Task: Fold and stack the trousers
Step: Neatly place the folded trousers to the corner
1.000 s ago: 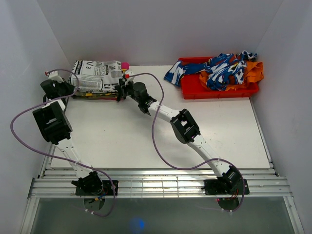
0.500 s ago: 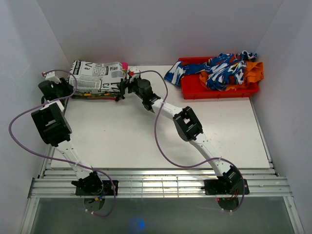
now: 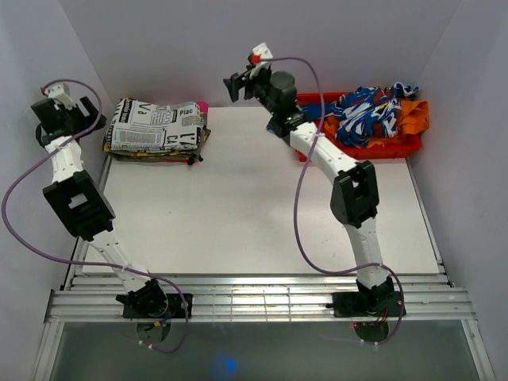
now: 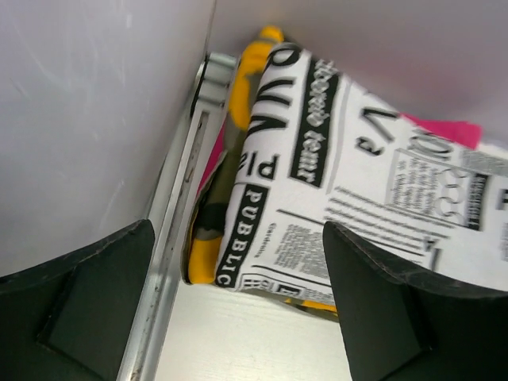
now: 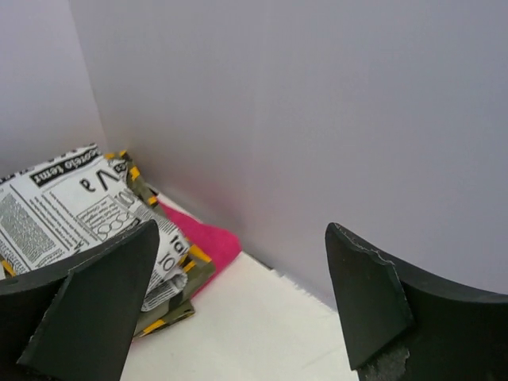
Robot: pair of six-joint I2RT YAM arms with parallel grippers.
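Trousers (image 3: pixel 155 127) atop camo garment (image 4: pixel 203 264), L corner

The newsprint-patterned trousers (image 3: pixel 155 126) lie folded flat atop a stack at the table's far-left corner.

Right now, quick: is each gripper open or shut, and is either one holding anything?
Left gripper: open, holding nothing.
Right gripper: open, holding nothing.
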